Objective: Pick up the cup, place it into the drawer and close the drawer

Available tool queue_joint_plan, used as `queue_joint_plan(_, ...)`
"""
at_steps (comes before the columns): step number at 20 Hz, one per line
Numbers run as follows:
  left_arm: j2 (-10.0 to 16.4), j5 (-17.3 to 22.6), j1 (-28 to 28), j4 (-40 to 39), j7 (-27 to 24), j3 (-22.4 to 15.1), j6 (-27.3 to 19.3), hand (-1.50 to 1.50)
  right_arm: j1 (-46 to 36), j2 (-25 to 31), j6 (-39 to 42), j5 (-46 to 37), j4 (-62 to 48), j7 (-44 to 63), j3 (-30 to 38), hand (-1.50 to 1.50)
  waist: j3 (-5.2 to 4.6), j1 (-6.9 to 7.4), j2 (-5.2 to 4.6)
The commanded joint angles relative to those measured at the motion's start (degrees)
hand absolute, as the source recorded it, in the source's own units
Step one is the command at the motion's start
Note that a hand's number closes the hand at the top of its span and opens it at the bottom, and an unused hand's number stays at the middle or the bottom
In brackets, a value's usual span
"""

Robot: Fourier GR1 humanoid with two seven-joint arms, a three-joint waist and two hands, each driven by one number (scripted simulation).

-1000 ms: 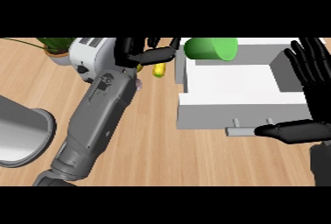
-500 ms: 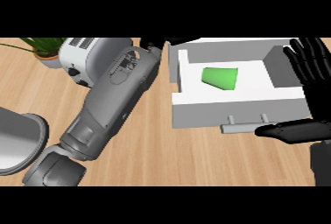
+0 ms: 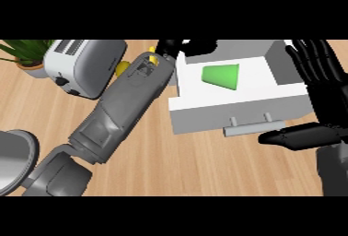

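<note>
The green cup (image 3: 222, 77) is a tapered tumbler. It lies on its side inside the open white drawer (image 3: 204, 108), wide mouth toward the right and narrow base toward the left, apart from both hands.

The left hand (image 3: 174, 47) is at the drawer's back-left corner, cut off by the view's top edge. It holds nothing that shows, and how far it is open cannot be told. The right hand (image 3: 329, 110) is open, with straight fingers (image 3: 314, 57) lying along the drawer's right wall. Its thumb (image 3: 292, 137) stretches left, just in front of the drawer's handle (image 3: 253, 128); contact cannot be told.

The left forearm (image 3: 129, 106) slants from the lower left up to the drawer, crossing beside a toaster (image 3: 85, 64) and partly hiding a yellow object (image 3: 122, 69). The right forearm (image 3: 333, 170) rises from the lower right.
</note>
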State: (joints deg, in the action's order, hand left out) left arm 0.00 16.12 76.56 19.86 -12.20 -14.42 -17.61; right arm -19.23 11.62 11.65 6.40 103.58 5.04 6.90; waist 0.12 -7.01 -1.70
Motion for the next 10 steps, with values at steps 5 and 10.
queue_joint_plan(5,0.0,2.5,-1.7,-2.4,0.8,-7.7,2.9,-1.5,-2.1,0.1,1.6,0.4,-2.7,-2.1,-0.6,-1.5,0.01,-2.95,-0.7)
queue_joint_plan(10,0.0,8.4,-4.8,0.5,-4.3,-5.7,2.0,-1.5,-4.6,-1.4,5.4,5.0,-2.5,-0.8,-3.6,-1.5,-0.05,-4.35,-1.17)
